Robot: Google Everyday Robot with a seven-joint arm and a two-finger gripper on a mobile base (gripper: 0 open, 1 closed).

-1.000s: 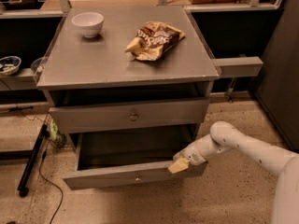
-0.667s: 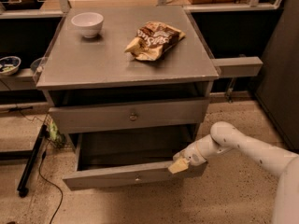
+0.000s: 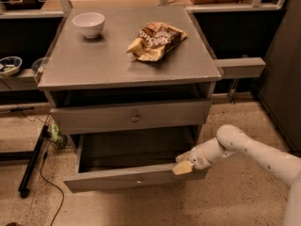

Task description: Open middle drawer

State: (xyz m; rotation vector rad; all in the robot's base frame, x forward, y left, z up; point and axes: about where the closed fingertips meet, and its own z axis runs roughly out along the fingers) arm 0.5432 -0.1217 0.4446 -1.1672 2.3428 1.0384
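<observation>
The middle drawer (image 3: 117, 177) is a grey flat-fronted drawer with a small round knob (image 3: 138, 180). It stands pulled out from the cabinet, with its dark inside showing. My gripper (image 3: 183, 167) rests at the top edge of the drawer's front, near its right end. The white arm (image 3: 254, 149) reaches in from the lower right. The grey drawer above (image 3: 131, 117) is partly open, with its knob (image 3: 135, 118) at centre. A lower drawer is hidden under the pulled-out one.
On the cabinet top (image 3: 94, 65) stand a white bowl (image 3: 89, 23) at the back left and a crumpled chip bag (image 3: 156, 40). A black stand leg and cable (image 3: 33, 166) lie on the floor to the left. A dark cabinet side (image 3: 282, 79) stands to the right.
</observation>
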